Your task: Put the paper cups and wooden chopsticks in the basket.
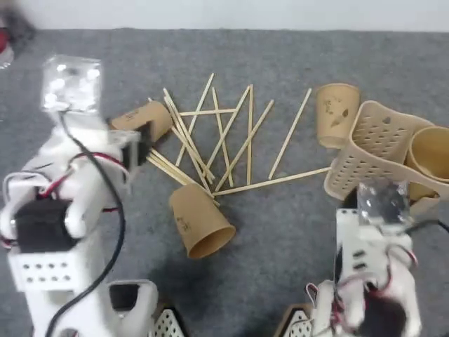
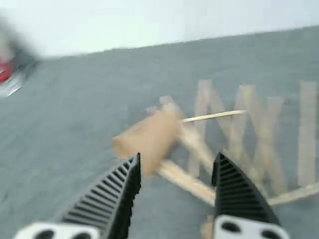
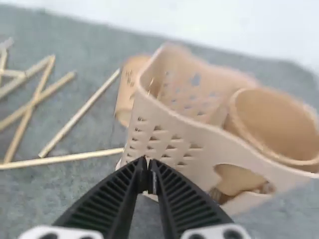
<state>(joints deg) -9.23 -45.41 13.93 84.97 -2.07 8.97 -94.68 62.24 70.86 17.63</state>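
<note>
— Grey felt-like cloth (image 1: pixel 295 232) covers the table. Where are the cups?
— One brown paper cup (image 1: pixel 429 158) sits inside the beige perforated plastic basket (image 1: pixel 372 151) at the right. A second cup (image 1: pixel 337 112) lies just beside the basket's far-left side. A third cup (image 1: pixel 200 221) lies on its side near the middle, and a fourth cup (image 1: pixel 144 119) lies at the left.
— And the thin wooden chopsticks (image 1: pixel 249 140)?
— Scattered on the cloth between the cups.
— Jaws?
— On the left gripper (image 2: pixel 177 172) they are spread wide, facing the fourth cup. On the right gripper (image 3: pixel 148 177) they are pressed together, close before the basket's wall.
</note>
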